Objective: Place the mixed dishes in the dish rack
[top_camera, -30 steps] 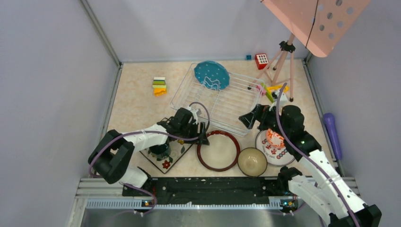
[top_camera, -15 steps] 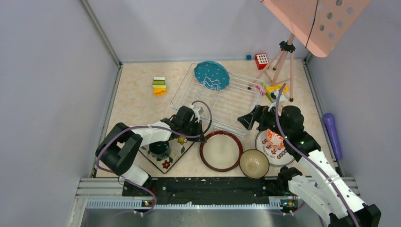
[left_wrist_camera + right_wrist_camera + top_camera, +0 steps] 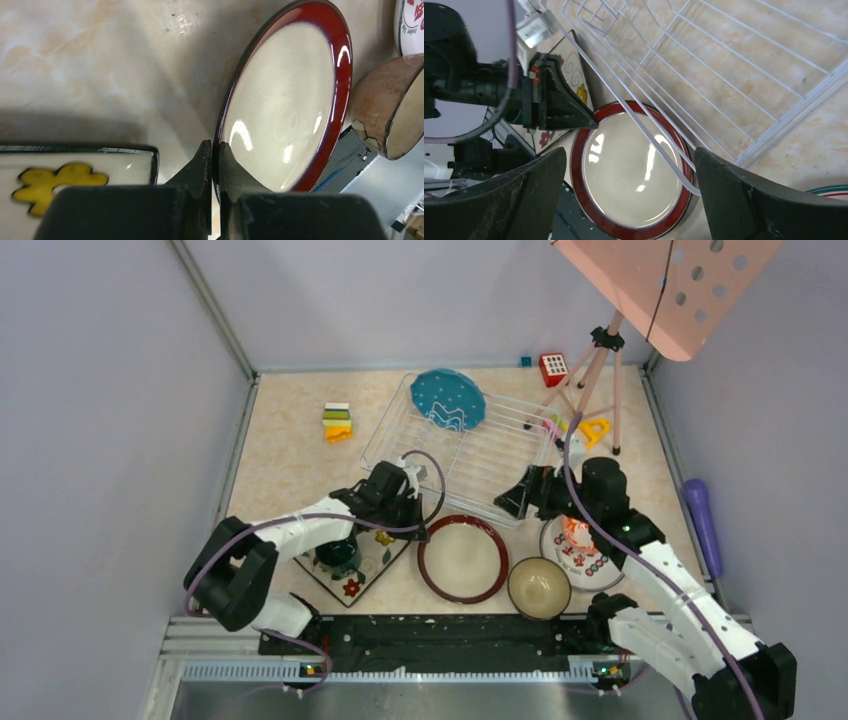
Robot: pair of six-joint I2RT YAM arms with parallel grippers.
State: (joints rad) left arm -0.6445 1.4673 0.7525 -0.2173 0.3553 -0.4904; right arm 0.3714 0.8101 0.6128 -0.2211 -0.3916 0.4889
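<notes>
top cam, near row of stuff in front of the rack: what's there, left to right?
square floral plate → brown-rimmed cream plate → tan bowl → white red-marked plate → purple cylinder. Left out: teal mug and red-white bowl, each sitting on a plate.

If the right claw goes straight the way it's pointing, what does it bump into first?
Most likely the rack: its near wire edge crosses just ahead of the open right gripper. The red-rimmed plate lies beyond that wire, though depth is hard to judge.
</notes>
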